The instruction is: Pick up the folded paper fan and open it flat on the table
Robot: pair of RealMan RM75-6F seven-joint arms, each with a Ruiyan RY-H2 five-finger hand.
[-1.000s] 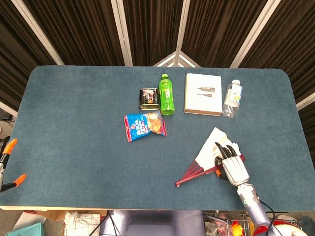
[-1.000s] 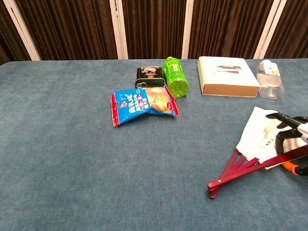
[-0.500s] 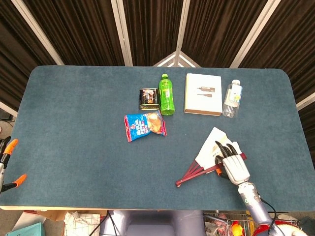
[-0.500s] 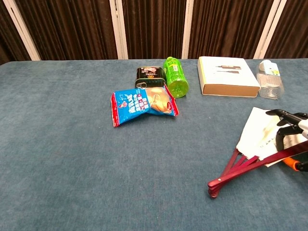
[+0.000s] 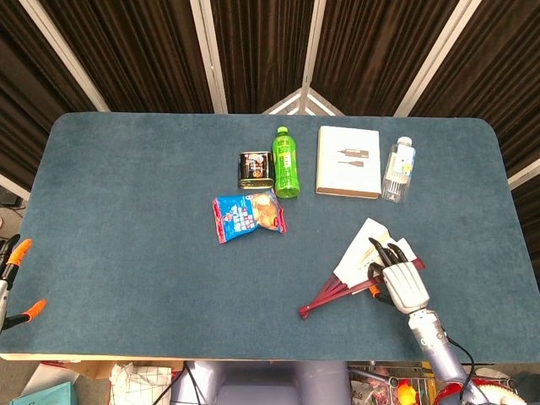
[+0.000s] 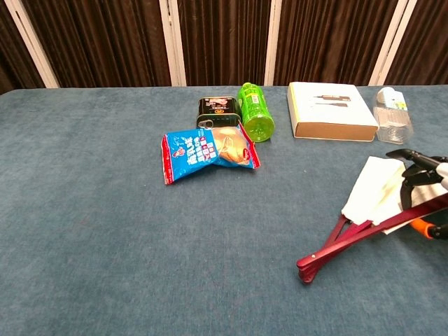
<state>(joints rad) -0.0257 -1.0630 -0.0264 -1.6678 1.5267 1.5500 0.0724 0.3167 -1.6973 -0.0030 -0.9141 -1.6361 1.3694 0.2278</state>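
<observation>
The paper fan (image 5: pixel 359 257) lies partly spread at the table's front right, with white paper leaf (image 6: pixel 374 194) and dark red ribs (image 6: pixel 350 236) meeting at a pivot (image 5: pixel 303 313) toward the left. My right hand (image 5: pixel 401 278) rests over the fan's right side, and its fingers (image 6: pixel 413 171) curl around the outer red rib, holding it. In the chest view only the dark fingertips show at the right edge. My left hand is only in the head view, at the left edge.
At the back middle stand a dark tin (image 5: pixel 254 169), a green bottle (image 5: pixel 286 162) lying down, a white box (image 5: pixel 348 162) and a clear bottle (image 5: pixel 398 169). A blue snack bag (image 5: pixel 248 216) lies nearer the centre. The orange tips at the left edge are my left hand's fingers.
My right hand has drawn the outer rib toward the far side, and the fan's spread has narrowed; the pivot slid slightly left.
</observation>
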